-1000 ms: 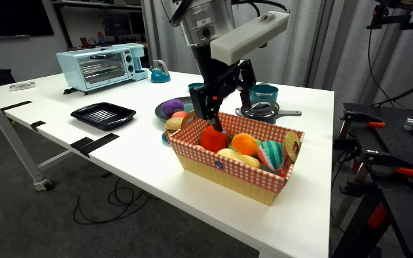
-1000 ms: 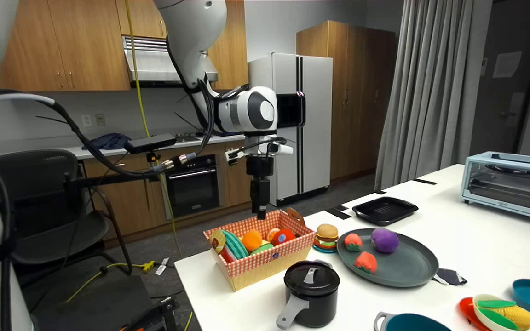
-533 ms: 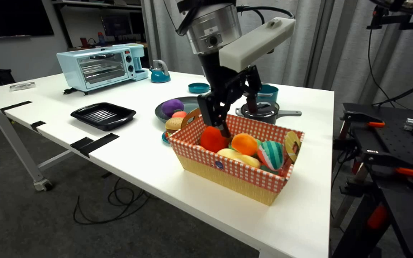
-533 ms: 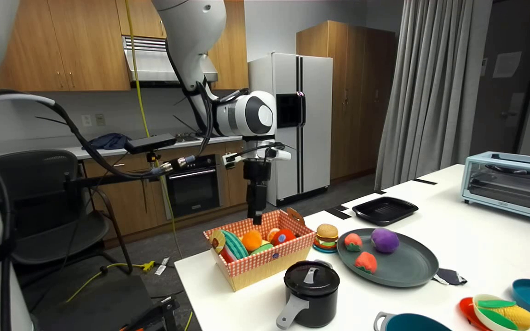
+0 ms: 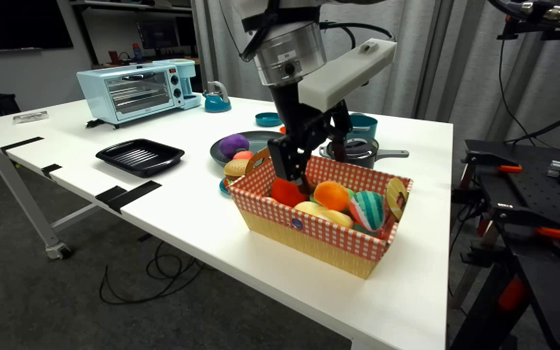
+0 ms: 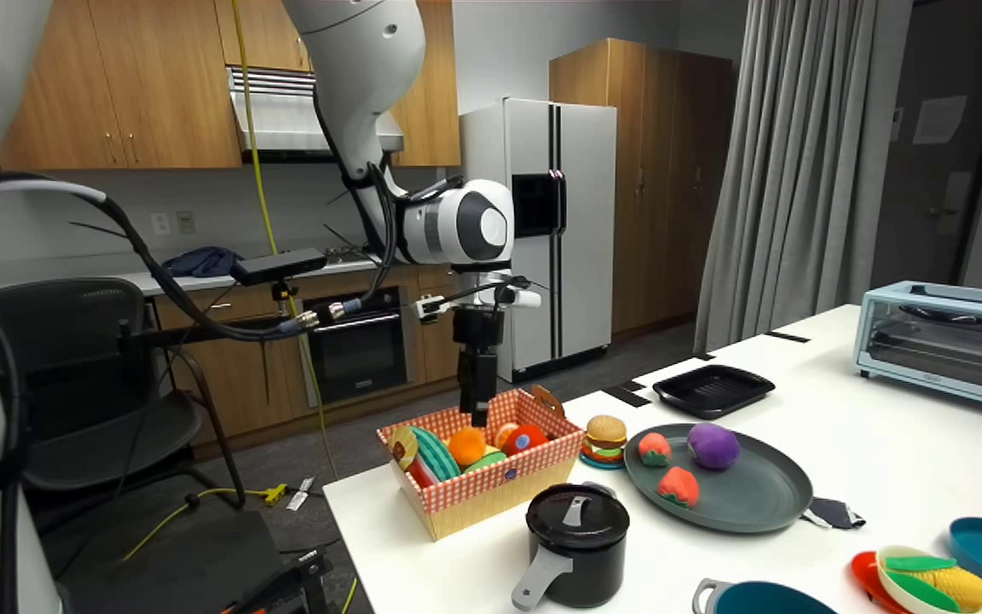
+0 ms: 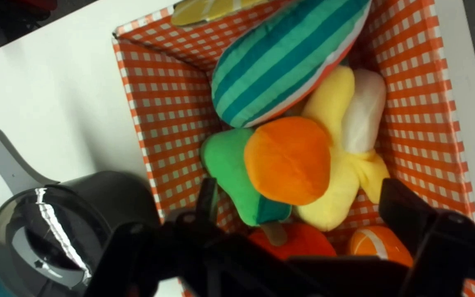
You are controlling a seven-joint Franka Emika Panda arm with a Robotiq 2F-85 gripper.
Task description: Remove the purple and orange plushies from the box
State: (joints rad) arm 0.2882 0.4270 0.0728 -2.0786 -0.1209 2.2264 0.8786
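The orange plushie [image 5: 332, 195] lies in the checkered box [image 5: 304, 240] in both exterior views; it shows round and whole in the wrist view [image 7: 289, 161]. The purple plushie [image 6: 713, 446] rests outside the box on a grey plate [image 6: 755, 503]. My gripper [image 7: 299, 198] is open with nothing between its fingers. In an exterior view the gripper [image 5: 321, 170] is over the box, with one fingertip low beside the red plushie [image 5: 287, 193]. In the wrist view the orange plushie appears ahead of and between the fingertips, apart from them.
A watermelon plushie [image 7: 287, 62], a green plushie [image 7: 231, 173] and a banana plushie [image 7: 336, 165] crowd around the orange one. The box walls rise around the fingers. A lidded black pot [image 6: 578, 546] and a toy burger [image 6: 605, 439] stand beside the box.
The gripper has moved down toward the box contents, shifting slightly right in an exterior view on the way. It stays open. The plushies and the box look nearly unchanged.
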